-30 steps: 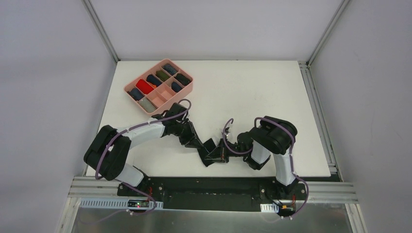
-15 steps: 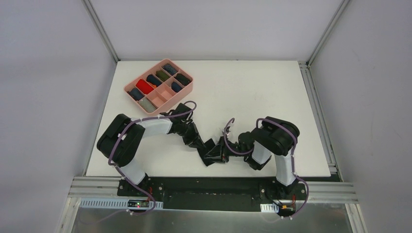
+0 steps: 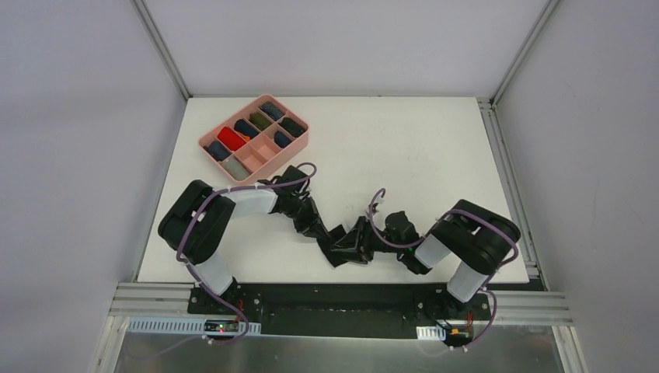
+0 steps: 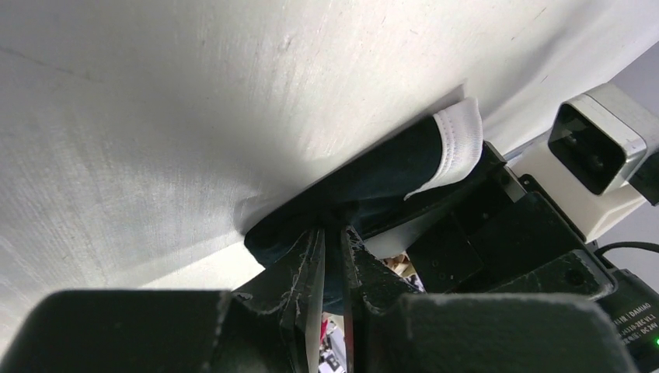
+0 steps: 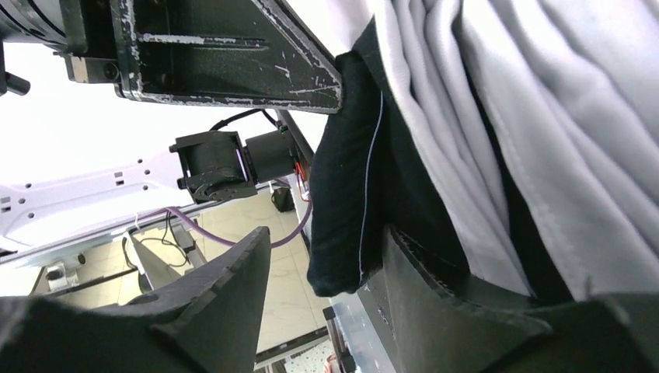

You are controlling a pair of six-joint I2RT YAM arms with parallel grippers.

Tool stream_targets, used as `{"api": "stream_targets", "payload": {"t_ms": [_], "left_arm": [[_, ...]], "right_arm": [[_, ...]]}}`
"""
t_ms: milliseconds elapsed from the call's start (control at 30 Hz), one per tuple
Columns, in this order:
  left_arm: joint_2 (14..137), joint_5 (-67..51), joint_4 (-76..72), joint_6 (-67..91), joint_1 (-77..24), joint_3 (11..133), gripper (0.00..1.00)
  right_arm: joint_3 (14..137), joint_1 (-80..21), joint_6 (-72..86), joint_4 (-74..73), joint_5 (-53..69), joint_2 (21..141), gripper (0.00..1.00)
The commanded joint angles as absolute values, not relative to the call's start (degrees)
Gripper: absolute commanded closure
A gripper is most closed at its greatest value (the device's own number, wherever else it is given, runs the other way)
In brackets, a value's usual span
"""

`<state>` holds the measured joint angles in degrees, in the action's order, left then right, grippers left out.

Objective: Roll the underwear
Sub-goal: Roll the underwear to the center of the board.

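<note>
Underwear (image 4: 381, 167) pinched, left gripper (image 4: 332, 233) (right gripper (image 5: 322, 252) parted)

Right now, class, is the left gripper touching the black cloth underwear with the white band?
Touching. The left wrist view shows the left gripper nearly shut, pinching the near edge of the black underwear.

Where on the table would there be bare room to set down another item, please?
The widest bare stretch of the table runs from the pink tray across to the right rail, down to the right arm. The near middle is crowded: both arms meet there over the black underwear, and the left arm fills the space in front of the tray.
</note>
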<state>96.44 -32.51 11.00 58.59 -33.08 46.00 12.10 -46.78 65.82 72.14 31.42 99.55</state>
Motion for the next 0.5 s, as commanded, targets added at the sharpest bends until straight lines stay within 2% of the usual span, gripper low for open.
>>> {"api": "stream_targets", "payload": {"t_ms": [0,200,333,467], "left_arm": [[98.64,-28.18,16.83,54.37,-33.86,44.67,0.86],[98.79,-28.66,16.85,53.97,-33.84,44.59,0.87],[98.87,-28.74,16.86,53.88,-33.84,44.78,0.87],[98.96,-28.71,16.81,53.70,-33.84,44.74,0.87]], "right_arm": [[12.49,-48.05,60.18,53.66,27.94,91.92,0.41],[17.64,-49.49,51.41,24.76,23.35,76.35,0.39],[23.24,-50.87,41.61,5.88,14.46,66.15,0.36],[28.64,-51.76,36.25,-4.65,9.25,62.33,0.35]]}}
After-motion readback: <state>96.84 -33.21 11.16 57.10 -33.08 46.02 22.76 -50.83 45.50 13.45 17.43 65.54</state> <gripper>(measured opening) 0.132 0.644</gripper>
